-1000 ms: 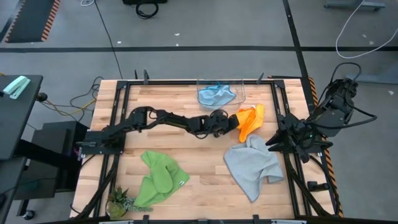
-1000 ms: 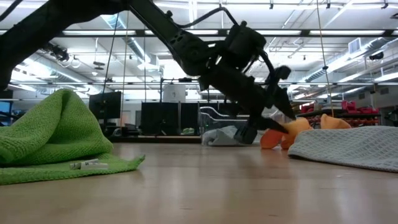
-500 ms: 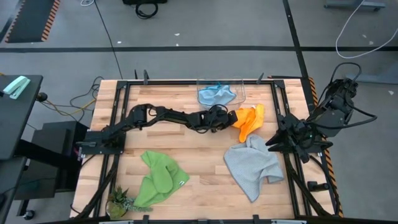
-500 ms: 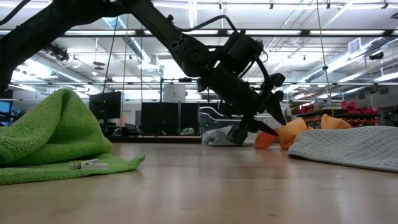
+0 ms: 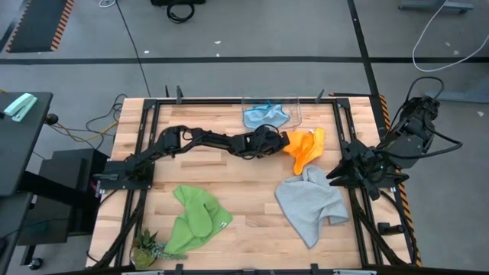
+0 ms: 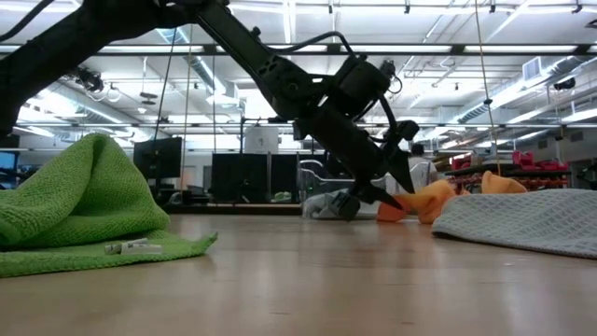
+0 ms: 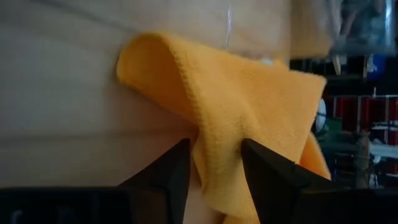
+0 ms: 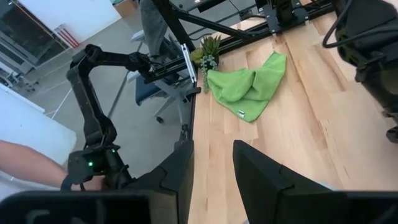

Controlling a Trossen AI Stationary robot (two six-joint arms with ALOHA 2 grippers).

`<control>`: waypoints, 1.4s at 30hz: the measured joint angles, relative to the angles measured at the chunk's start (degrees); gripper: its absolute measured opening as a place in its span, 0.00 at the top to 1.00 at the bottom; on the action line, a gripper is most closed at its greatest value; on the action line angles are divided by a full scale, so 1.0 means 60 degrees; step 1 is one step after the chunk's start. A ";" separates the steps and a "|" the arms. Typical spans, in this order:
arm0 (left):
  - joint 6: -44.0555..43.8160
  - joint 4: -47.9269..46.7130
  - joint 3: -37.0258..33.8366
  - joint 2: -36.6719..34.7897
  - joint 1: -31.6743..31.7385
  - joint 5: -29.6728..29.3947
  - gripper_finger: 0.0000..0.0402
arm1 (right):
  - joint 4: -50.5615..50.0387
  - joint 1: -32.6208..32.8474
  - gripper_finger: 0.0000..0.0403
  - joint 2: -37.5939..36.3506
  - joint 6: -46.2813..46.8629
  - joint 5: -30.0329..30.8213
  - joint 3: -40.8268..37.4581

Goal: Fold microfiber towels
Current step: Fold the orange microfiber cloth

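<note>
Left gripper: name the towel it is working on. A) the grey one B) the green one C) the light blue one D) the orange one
D: in the left wrist view the left gripper has its jaws on either side of a fold of the orange towel; the high view agrees.

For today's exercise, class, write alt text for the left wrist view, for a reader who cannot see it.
A crumpled yellow-orange microfiber towel lies on the pale wooden table, a fold of it sitting between the two dark fingers of the left tool. Blurred shelving shows behind.
</note>
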 joint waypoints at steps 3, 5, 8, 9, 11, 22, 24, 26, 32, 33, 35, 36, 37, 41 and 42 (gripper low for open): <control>0.0007 -0.0011 0.0000 0.0000 0.0090 0.0000 0.62 | 0.0000 0.0000 0.70 0.0000 0.0000 0.0000 0.0000; 0.0007 0.0002 0.0000 0.0000 0.0134 0.0000 0.61 | 0.0000 0.0000 0.70 0.0000 0.0000 0.0000 0.0000; 0.0011 -0.0005 0.0000 0.0000 0.0174 0.0004 0.61 | 0.0000 0.0000 0.70 0.0000 0.0000 0.0000 0.0000; 0.0011 -0.0001 0.0000 0.0000 0.0186 0.0007 0.61 | 0.0000 0.0000 0.70 0.0000 0.0000 0.0000 0.0000; 0.0037 0.0043 0.0000 -0.0018 0.0192 -0.0003 0.61 | 0.0000 0.0000 0.70 0.0000 0.0000 0.0000 0.0000; 0.0407 0.0428 0.0000 -0.0073 0.0348 -0.0146 0.71 | -0.0019 0.0000 0.71 0.0000 0.0000 0.0000 0.0000; 0.0600 0.0409 0.0000 -0.0073 0.0344 -0.0156 0.74 | -0.0071 0.0000 0.71 0.0000 0.0004 0.0000 0.0000; 0.0903 0.0408 0.0000 -0.0126 0.0322 -0.0175 0.78 | -0.0212 0.0000 0.71 0.0000 0.0029 0.0000 0.0000; 0.1982 0.0414 0.0000 -0.0503 0.0065 -0.0337 0.97 | -0.0809 0.0000 0.71 0.0000 0.0613 0.0000 0.0000; 0.2125 0.0377 0.0000 -0.0597 0.0001 -0.0382 0.98 | -0.0878 0.0000 0.71 0.0000 0.0702 0.0000 0.0000; 0.2487 0.0361 -0.0007 -0.0732 -0.0152 -0.0460 0.97 | -0.0996 0.0000 0.71 0.0000 0.0784 0.0001 0.0000; 0.2636 0.0328 -0.0006 -0.0829 -0.0234 -0.0492 0.97 | -0.1054 0.0000 0.71 0.0000 0.0787 0.0003 0.0000; 0.2790 0.0330 -0.0007 -0.0911 -0.0326 -0.0534 0.97 | -0.1082 0.0000 0.71 0.0000 0.0787 0.0000 0.0000; 0.3487 0.0369 0.0000 -0.1385 -0.0697 -0.0855 0.98 | -0.1329 0.0000 0.71 0.0000 0.1039 0.0036 0.0004; 0.3719 0.0293 -0.0007 -0.1537 -0.0776 -0.0924 0.98 | -0.1558 0.0000 0.71 0.0000 0.1246 0.0102 0.0004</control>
